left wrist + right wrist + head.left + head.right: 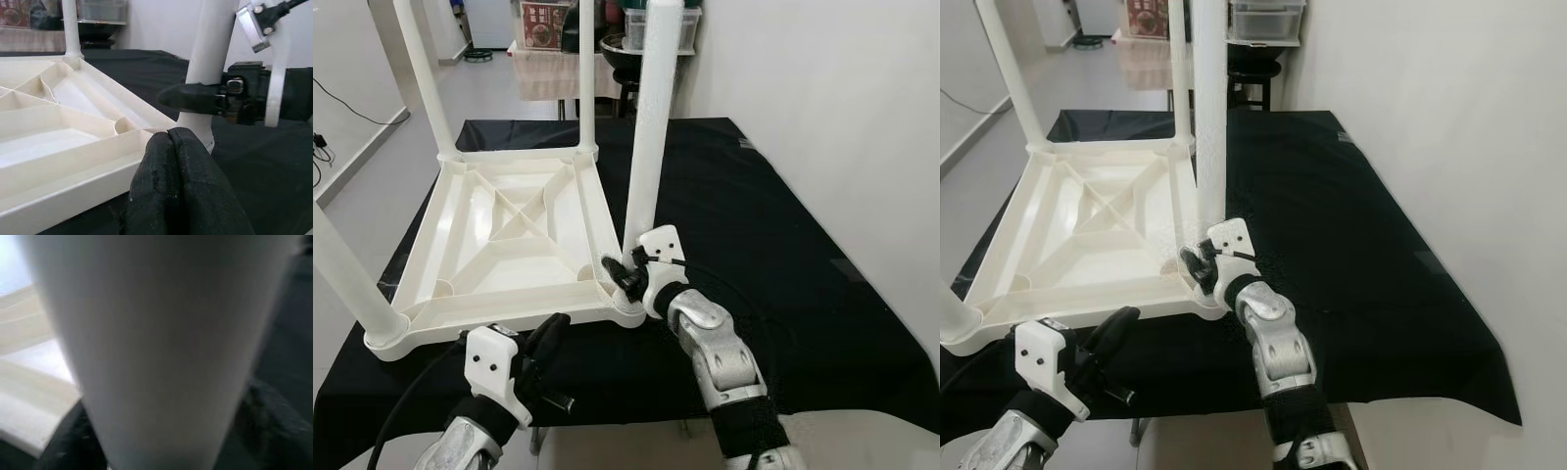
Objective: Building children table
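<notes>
Table: cream plastic tabletop (509,245) upside down on black cloth (783,255), legs up.
Right gripper (625,274): you're pinching the near white plastic leg (651,117) low.
Left gripper (168,147): pressed together, empty.
Handling: likely light, stiff, slick; grip by the socket.

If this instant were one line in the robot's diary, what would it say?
right gripper: shut on near-right table leg at its base | left gripper: shut, idle beside tabletop | tabletop: upside down on black cloth

A white plastic table top (1087,230) lay upside down on a black cloth (1351,245). The right gripper (1197,266) clasped the base of the near right leg (1209,108). The left gripper (1116,328) hovered in front of the top's near edge.
</notes>
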### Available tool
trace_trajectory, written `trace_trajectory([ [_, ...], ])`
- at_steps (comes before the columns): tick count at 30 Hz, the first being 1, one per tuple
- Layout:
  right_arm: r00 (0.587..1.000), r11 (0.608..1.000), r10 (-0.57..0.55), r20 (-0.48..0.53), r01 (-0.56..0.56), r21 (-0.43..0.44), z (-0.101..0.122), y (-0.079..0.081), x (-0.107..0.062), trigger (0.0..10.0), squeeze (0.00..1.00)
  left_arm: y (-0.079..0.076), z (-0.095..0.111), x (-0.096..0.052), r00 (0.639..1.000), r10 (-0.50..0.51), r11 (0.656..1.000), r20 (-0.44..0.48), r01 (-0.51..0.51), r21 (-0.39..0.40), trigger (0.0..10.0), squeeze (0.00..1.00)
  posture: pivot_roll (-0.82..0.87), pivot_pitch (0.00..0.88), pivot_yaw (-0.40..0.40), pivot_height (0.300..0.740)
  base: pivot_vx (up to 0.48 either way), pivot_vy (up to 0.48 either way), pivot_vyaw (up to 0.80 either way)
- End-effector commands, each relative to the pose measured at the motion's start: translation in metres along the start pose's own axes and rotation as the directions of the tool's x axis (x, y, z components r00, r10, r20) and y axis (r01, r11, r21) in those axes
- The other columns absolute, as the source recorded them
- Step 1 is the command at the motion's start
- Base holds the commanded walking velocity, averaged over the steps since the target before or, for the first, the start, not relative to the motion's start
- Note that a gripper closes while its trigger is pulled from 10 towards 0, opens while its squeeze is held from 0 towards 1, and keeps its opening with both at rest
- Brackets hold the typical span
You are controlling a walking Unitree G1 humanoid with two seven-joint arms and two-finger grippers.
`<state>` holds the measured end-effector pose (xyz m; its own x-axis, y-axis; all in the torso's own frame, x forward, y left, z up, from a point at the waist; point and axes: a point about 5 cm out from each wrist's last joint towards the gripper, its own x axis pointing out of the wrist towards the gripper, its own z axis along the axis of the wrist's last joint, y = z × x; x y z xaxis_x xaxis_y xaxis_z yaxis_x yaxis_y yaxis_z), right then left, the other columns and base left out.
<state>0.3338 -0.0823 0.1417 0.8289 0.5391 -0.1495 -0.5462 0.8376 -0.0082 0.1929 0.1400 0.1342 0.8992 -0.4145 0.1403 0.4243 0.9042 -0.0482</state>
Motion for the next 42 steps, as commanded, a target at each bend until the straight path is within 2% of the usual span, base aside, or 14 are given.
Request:
trace_trajectory([
  [1,0.989,0.992,0.129,0.075,-0.129,-0.006,0.018,-0.008,0.003,10.0,1.00,-0.001,-0.005,0.000,1.000,-0.002,1.000,-0.024,0.002,-0.011,10.0,0.00,0.13,0.027,-0.068,0.740,0.000,0.000,0.00],
  [4,0.974,0.979,0.202,0.099,-0.200,-0.031,0.024,-0.014,0.002,10.0,1.00,-0.001,-0.006,0.001,1.000,-0.002,1.000,-0.022,0.002,-0.011,10.0,0.00,0.13,0.024,-0.072,0.740,0.000,0.000,0.00],
  [5,0.957,0.962,0.271,0.107,-0.266,-0.062,0.029,-0.019,0.001,10.0,0.38,-0.002,-0.006,0.002,1.000,-0.001,1.000,-0.021,0.001,-0.011,10.0,0.00,0.13,0.023,-0.073,0.740,0.000,0.000,0.00],
  [6,0.930,0.933,0.357,0.091,-0.350,-0.083,0.032,-0.023,0.000,10.0,0.00,-0.002,-0.006,0.002,1.000,0.000,1.000,-0.020,0.000,-0.011,10.0,0.00,0.13,0.022,-0.074,0.740,0.000,0.000,0.00],
  [13,0.809,0.802,0.587,0.004,-0.581,-0.136,0.038,-0.033,-0.001,10.0,0.00,-0.002,-0.007,0.004,1.000,0.000,1.000,-0.019,-0.001,-0.011,10.0,0.00,0.14,0.014,-0.077,0.740,0.000,0.000,0.00],
  [17,0.776,0.771,0.630,-0.011,-0.628,-0.107,0.039,-0.035,0.000,10.0,0.00,-0.002,-0.007,0.004,1.000,0.000,1.000,-0.019,-0.001,-0.010,10.0,0.00,0.14,0.014,-0.077,0.740,0.000,0.000,0.00],
  [18,0.762,0.758,0.647,-0.025,-0.646,-0.092,0.038,-0.036,0.000,6.2,0.00,-0.002,-0.007,0.004,1.000,0.000,1.000,-0.020,0.000,-0.010,10.0,0.00,0.14,0.014,-0.077,0.740,0.000,0.000,0.00],
  [19,0.759,0.755,0.651,-0.033,-0.651,-0.084,0.036,-0.036,0.000,0.0,0.00,-0.002,-0.008,0.004,1.000,0.000,1.000,-0.020,0.000,-0.010,10.0,0.00,0.14,0.011,-0.076,0.740,0.000,0.000,0.00],
  [26,0.727,0.722,0.685,-0.036,-0.685,-0.095,0.032,-0.044,-0.006,0.0,0.00,-0.003,-0.007,0.004,1.000,0.000,1.000,-0.019,-0.001,-0.011,10.0,0.00,0.14,0.019,-0.075,0.740,0.000,0.000,0.00],
  [33,0.867,0.852,0.493,-0.071,-0.498,-0.163,0.023,-0.061,-0.017,0.0,0.00,-0.005,-0.008,0.003,1.000,0.000,1.000,-0.018,0.000,-0.010,10.0,0.00,0.13,0.020,-0.101,0.740,0.000,0.000,0.00],
  [34,0.936,0.929,0.346,-0.056,-0.351,-0.116,0.016,-0.059,-0.016,0.0,0.00,-0.005,-0.008,0.002,1.000,0.001,1.000,-0.018,-0.001,-0.009,10.0,0.00,0.13,0.020,-0.120,0.740,0.000,0.000,0.00],
  [35,0.997,0.998,0.051,-0.057,-0.053,-0.035,-0.002,-0.051,-0.017,0.0,0.00,-0.004,-0.007,0.002,1.000,0.003,1.000,-0.016,-0.003,-0.008,10.0,0.00,0.12,0.026,-0.121,0.740,0.000,0.000,0.00],
  [38,0.980,0.984,-0.162,-0.115,0.169,0.050,-0.031,-0.022,-0.032,0.0,0.00,-0.004,-0.006,0.001,1.000,0.005,1.000,-0.013,-0.005,-0.007,10.0,0.00,0.12,0.039,-0.115,0.740,0.000,0.000,0.00],
  [42,0.991,0.996,-0.086,-0.105,0.087,0.009,-0.035,0.003,-0.028,0.0,0.00,-0.004,-0.007,0.002,1.000,0.004,1.000,-0.015,-0.004,-0.007,10.0,0.00,0.10,0.026,-0.101,0.740,0.000,0.000,0.00],
])
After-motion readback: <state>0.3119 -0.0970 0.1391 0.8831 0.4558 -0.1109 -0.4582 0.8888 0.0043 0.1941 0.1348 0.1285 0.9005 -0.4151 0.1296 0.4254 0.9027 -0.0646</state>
